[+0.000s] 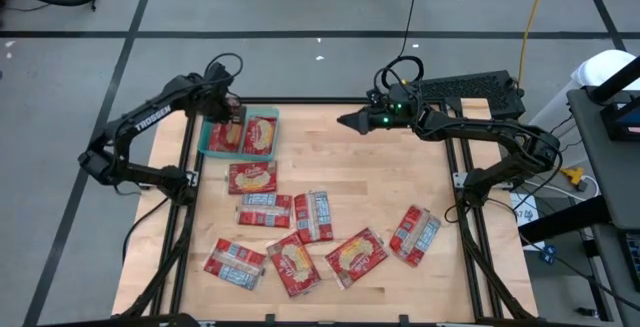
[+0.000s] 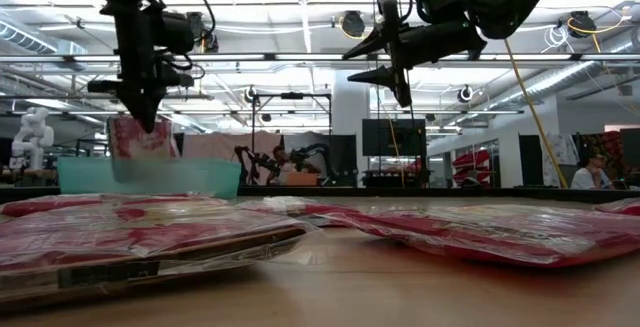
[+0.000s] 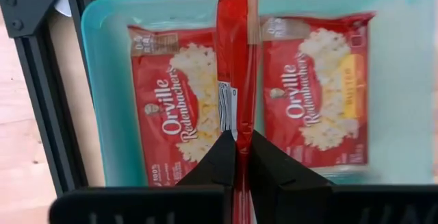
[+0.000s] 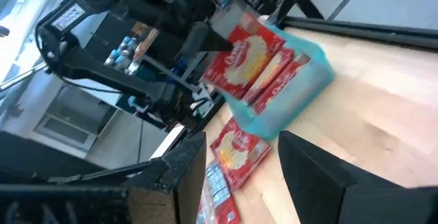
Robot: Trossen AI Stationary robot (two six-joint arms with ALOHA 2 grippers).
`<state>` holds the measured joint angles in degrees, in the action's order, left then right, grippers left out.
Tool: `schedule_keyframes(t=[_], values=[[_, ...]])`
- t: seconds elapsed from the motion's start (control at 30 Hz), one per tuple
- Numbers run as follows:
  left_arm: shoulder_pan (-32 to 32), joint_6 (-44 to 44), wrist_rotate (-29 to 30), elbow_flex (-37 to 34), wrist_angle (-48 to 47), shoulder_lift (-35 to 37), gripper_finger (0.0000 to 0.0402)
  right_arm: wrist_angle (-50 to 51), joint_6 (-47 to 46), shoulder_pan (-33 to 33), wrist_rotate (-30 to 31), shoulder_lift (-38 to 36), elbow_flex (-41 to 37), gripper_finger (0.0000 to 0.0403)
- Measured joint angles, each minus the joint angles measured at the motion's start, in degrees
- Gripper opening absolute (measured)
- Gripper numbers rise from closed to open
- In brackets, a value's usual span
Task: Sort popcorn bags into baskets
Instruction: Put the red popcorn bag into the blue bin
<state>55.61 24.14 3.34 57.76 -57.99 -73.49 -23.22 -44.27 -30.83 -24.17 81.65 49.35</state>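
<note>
Popcorn bags lie scattered across the wooden table [image 1: 420, 177]; we count seven loose packets [image 1: 355, 257] on its near half. At the far left corner sits the teal basket [image 3: 102, 80], with two bags [image 3: 321, 90] flat inside it. Over that basket our left gripper [image 3: 236, 157] is clamped on a held bag [image 3: 236, 53], which hangs edge-on. Our right gripper [image 1: 345, 121] hovers with fingers spread and nothing between them, above the table's far edge, well apart from the basket.

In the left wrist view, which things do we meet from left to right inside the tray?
Tray wall → flat popcorn bag → bag held on edge by the left gripper → second flat bag → bare tray floor.
</note>
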Motion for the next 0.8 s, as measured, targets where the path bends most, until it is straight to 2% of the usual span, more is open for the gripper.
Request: schedule_keyframes(t=[0.27, 0.47, 0.8], values=[[0.2, 0.3, 1.9, -5.8, 5.1, 0.0, 0.0034, 0.0, -0.6, 0.0, -0.2, 0.0, 0.0, 0.0173], [0.2, 0.4, 2.2, -7.7, 4.1, 0.0, 0.0061, 0.0, -1.0, 0.0, -1.6, 0.0, 0.0, 0.0173], [-1.4, 2.9, 5.7, -7.7, 2.7, 0.0, 0.0135, 0.1, -1.1, -1.0, -3.1, 0.0, 0.0, 0.0173]])
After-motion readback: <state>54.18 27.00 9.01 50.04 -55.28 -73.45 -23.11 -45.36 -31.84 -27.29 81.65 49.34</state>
